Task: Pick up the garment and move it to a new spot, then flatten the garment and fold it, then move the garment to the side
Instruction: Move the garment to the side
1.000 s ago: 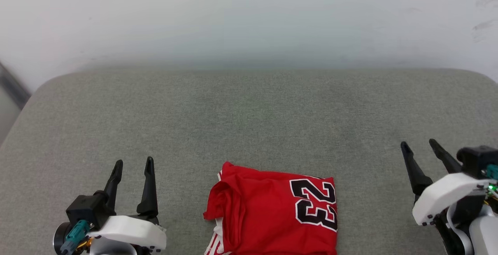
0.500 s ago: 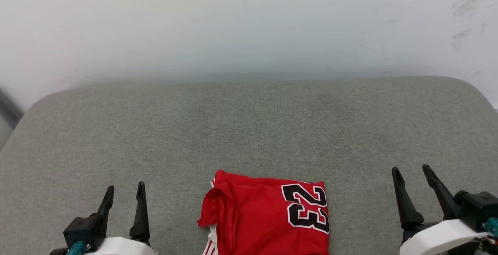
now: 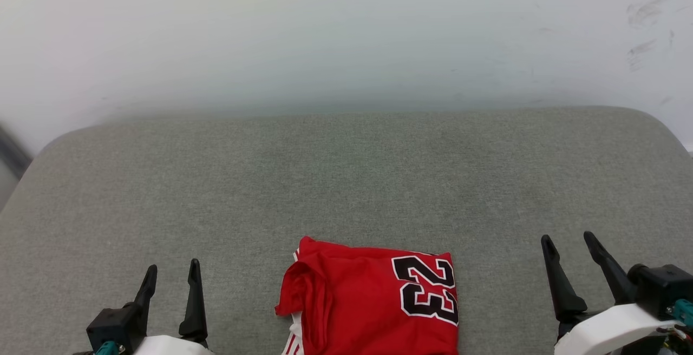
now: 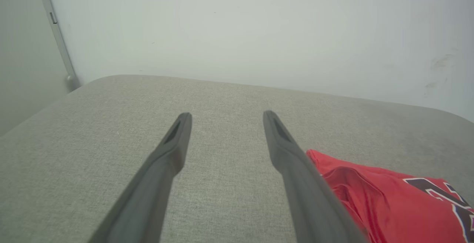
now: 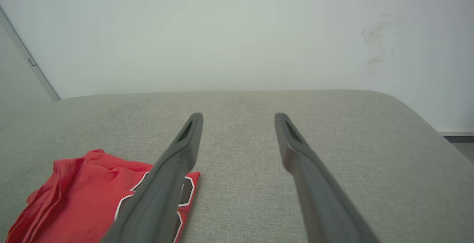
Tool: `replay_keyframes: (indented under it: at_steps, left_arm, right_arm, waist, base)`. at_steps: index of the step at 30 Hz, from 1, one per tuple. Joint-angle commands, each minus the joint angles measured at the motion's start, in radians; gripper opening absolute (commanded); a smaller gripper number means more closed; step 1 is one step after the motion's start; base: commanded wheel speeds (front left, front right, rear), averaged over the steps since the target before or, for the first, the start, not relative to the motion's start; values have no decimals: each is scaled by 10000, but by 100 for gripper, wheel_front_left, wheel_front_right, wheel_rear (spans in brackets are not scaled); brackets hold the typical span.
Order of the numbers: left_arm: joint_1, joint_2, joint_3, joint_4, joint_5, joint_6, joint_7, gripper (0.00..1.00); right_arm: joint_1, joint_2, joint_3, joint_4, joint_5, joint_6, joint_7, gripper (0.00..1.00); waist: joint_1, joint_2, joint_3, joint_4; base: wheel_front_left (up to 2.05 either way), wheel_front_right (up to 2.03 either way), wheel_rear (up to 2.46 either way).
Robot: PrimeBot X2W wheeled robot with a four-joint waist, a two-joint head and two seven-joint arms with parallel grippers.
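Red jersey [image 3: 373, 301] on a grey padded top [image 3: 346, 171].
The jersey lies folded flat at the near edge, roughly midway across, black number 23 facing up; the woven cover has rounded far corners.

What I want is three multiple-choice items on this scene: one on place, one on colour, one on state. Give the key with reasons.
1. The jersey lies:
A) between the left tool and right tool, at the near edge of the cushion
B) against the wall
C) on the floor

2. The numerals are:
A) white
B) black, outlined white
C) blue

3. The tools are:
A) both open, empty
B) both shut on the jersey
C) left shut, right open

Key:
1 A: the head view shows it low and central, with a tool on each side.
2 B: the digits are black with white edging.
3 A: the wrist views show spread fingers with nothing between them.
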Motion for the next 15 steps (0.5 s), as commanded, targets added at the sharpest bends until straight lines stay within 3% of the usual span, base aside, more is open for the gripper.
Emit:
replay_keyframes:
  at_steps: [1,8,15]
  left_arm:
    - [-77,18,12,-36,19,2,-19,100]
    - [-267,-142,150,-275,178,-148,-19,100]
    - [-527,-500,395,-528,391,-354,-20,100]
  right_arm:
    - [-45,47,-29,2,45,-4,70,100]
    - [-380,-85,-680,446,1148,-4,848,100]
    - [-1148,-641,-1960,2083,3366,-4,3724,100]
  waist:
    - [0,0,6,9]
    - [0,0,125,251]
    - [0,0,344,656]
  base:
    - [0,0,0]
    - [0,0,0]
    - [0,0,0]
